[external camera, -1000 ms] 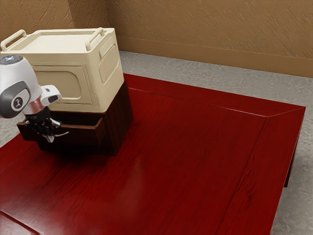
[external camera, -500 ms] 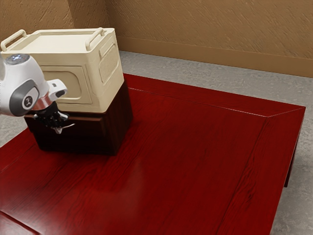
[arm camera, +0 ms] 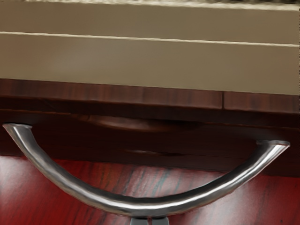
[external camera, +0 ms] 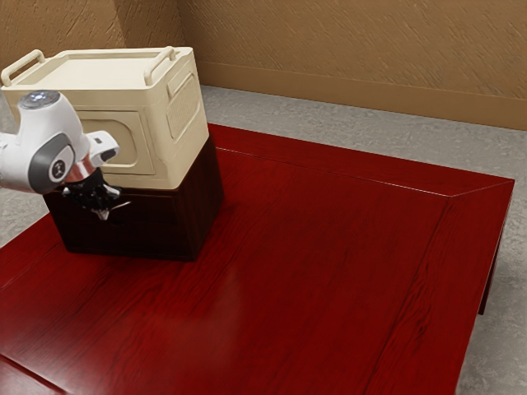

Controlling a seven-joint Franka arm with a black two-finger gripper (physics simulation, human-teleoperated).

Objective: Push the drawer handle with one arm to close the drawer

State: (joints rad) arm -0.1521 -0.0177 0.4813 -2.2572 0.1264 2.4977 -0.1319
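while the drawer (external camera: 152,220) sits closed in the dark cabinet (external camera: 203,202) beneath the cream box (external camera: 188,111), the claw (external camera: 102,206) is at the curved metal handle (arm camera: 150,206), its fingertips together, nothing gripped between them.

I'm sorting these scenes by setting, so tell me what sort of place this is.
Probably a plain room indoors, perhaps a living room, rendered in simulation: a textured brown wall, a mottled grey floor and a polished red wooden table show it.
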